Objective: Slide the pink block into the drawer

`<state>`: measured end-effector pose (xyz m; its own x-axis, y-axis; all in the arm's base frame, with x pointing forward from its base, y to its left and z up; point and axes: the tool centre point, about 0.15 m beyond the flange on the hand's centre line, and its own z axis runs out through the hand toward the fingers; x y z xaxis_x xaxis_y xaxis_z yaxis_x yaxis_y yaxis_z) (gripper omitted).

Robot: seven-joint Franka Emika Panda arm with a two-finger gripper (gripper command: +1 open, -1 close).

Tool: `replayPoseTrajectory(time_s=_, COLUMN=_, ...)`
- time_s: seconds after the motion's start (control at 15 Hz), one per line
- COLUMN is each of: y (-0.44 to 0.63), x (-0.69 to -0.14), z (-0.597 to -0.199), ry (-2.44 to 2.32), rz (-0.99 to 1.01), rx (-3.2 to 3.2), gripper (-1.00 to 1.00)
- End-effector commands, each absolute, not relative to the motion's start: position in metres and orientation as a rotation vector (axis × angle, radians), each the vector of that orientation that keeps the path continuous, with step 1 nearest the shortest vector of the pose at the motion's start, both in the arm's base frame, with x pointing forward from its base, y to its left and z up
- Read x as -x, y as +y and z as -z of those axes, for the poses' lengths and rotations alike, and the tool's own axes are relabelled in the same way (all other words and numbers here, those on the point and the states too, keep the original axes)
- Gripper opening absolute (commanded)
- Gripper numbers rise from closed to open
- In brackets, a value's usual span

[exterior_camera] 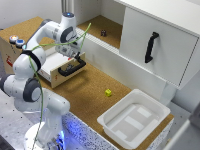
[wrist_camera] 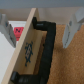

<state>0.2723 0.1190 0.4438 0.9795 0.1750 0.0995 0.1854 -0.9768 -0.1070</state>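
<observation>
One hand (exterior_camera: pixel 75 54) hangs released, fingers (wrist_camera: pixel 5 31) spread either side of the drawer (exterior_camera: pixel 57 62) front and its black handle (wrist_camera: pixel 47 47), with the pink block (wrist_camera: pixel 19 31) sitting inside the pulled-out drawer (yellow cube (exterior_camera: pixel 108 92) sits alone on the counter (exterior_camera: pixel 85 92)).

Black handle (wrist_camera: pixel 46 47) and drawer (wrist_camera: pixel 27 50) front between end effector (wrist_camera: pixel 39 31) fingers.

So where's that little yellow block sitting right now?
In the exterior view, the yellow block lies on the cork countertop, just off the white bin and right of the open drawer.
</observation>
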Motion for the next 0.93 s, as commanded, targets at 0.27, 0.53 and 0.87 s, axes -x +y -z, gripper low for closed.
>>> replayPoseTrajectory(time_s=0.27, y=0.122, x=-0.288, z=-0.374, ry=0.029, rz=0.192, rx=2.963, gripper=1.00)
replayPoseTrajectory(time_s=0.53, y=0.117, x=-0.296, z=-0.362, ry=0.087, rz=0.214, rx=2.990, gripper=1.00)
replayPoseTrajectory(time_s=0.87, y=0.117, x=-0.296, z=-0.362, ry=0.087, rz=0.214, rx=2.990, gripper=1.00)
